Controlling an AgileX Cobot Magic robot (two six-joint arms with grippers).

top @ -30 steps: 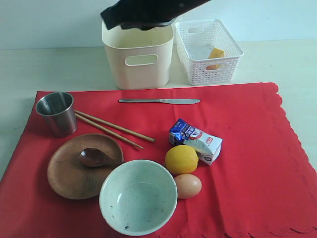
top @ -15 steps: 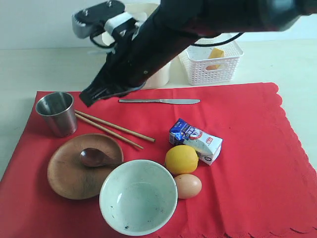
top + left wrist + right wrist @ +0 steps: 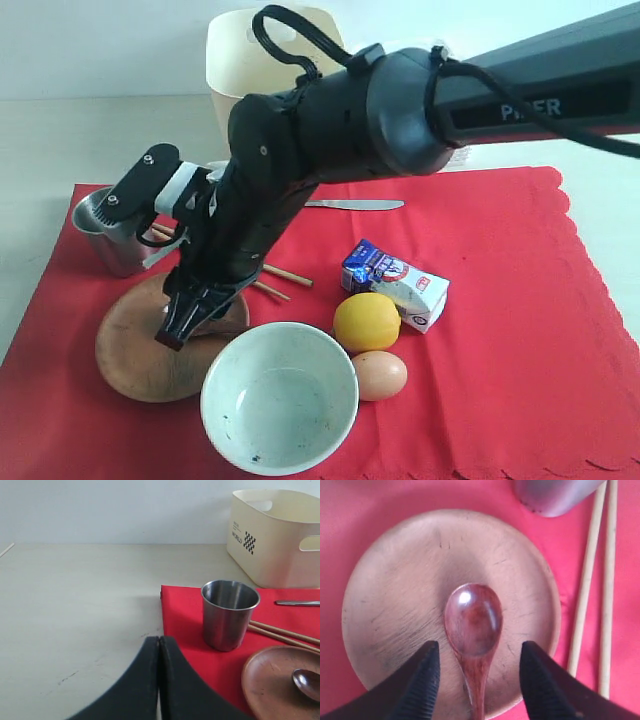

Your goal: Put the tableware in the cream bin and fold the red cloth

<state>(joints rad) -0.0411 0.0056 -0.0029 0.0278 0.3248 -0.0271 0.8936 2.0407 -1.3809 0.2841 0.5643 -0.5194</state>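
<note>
Right gripper hangs open and empty astride dark wooden spoon on round brown wooden plate; best to centre on handle, descend, pinch; left gripper closed, empty.

The right arm hides much of the cream bin and knife.

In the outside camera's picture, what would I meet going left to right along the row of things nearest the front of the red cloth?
wooden plate → pale bowl → egg
</note>
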